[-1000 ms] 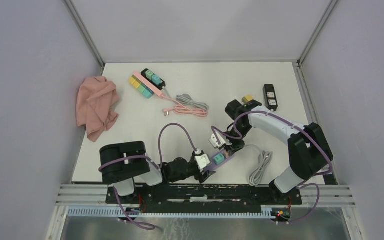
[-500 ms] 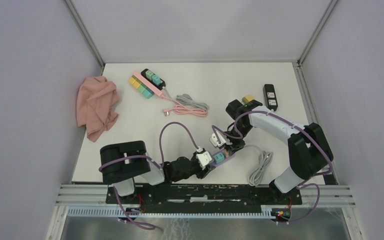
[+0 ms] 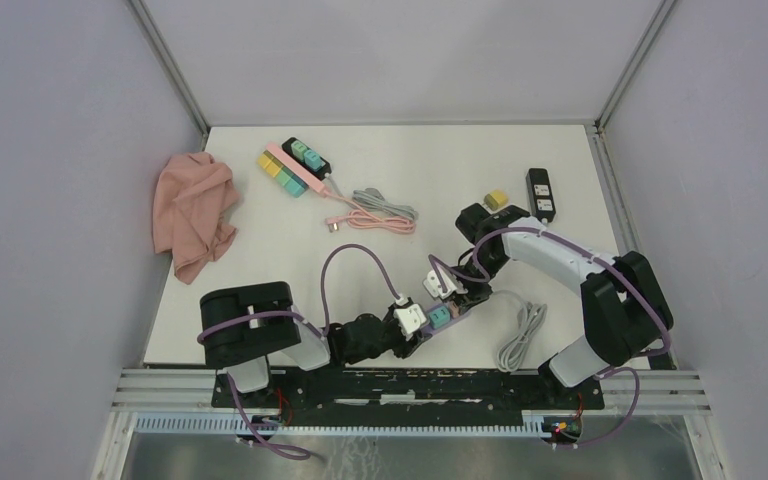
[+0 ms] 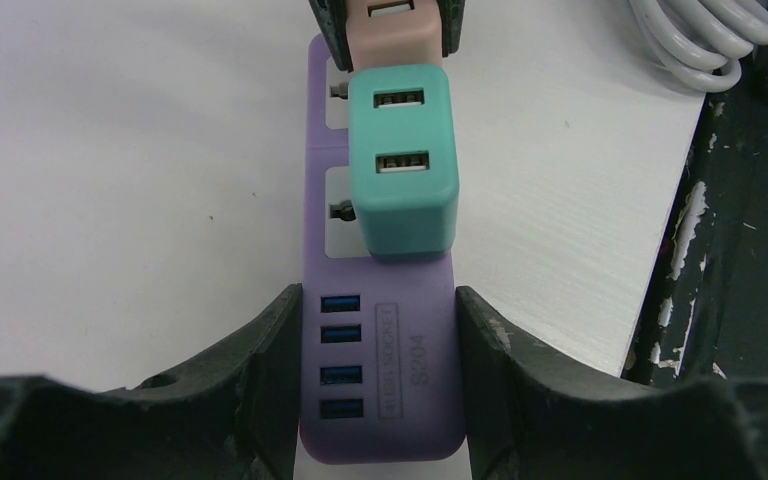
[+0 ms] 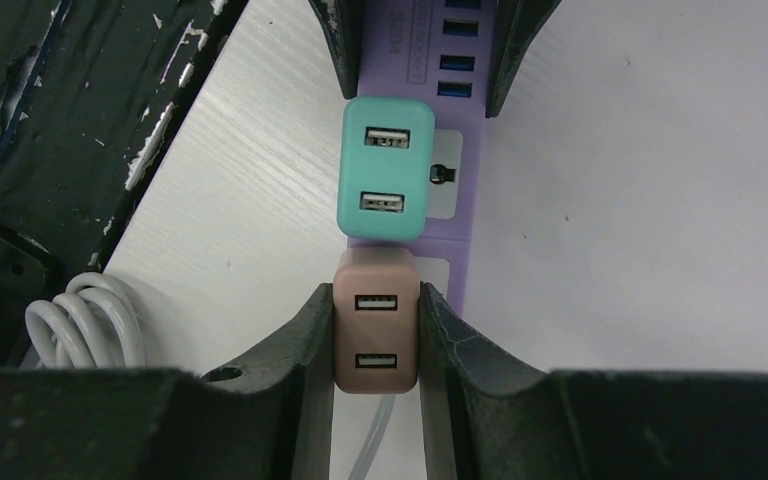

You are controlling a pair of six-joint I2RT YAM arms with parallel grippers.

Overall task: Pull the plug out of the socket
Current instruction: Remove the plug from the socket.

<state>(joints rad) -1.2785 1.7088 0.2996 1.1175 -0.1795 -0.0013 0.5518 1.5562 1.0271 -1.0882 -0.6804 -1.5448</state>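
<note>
A purple socket strip (image 4: 380,380) lies near the table's front edge, with its four blue USB ports toward the left wrist camera. My left gripper (image 4: 378,305) is shut on that end, its fingers (image 4: 260,350) pressed on both sides. A teal plug (image 4: 400,160) sits in the strip's middle outlet. Beyond it a pink plug (image 5: 375,335) stands at the far outlet, and my right gripper (image 5: 375,300) is shut on its two sides. I cannot tell whether its pins are still seated. In the top view the strip (image 3: 452,313) lies between my left gripper (image 3: 412,322) and my right gripper (image 3: 452,290).
A coiled white cable (image 3: 522,335) lies right of the strip, near the front edge (image 4: 680,230). At the back are a pink cloth (image 3: 195,215), other strips with coloured plugs (image 3: 295,165), a pink cable (image 3: 375,215), a yellow plug (image 3: 497,199) and a black adapter (image 3: 540,193).
My left gripper closed onto the purple strip's USB end. My right gripper stayed shut on the pink plug.
</note>
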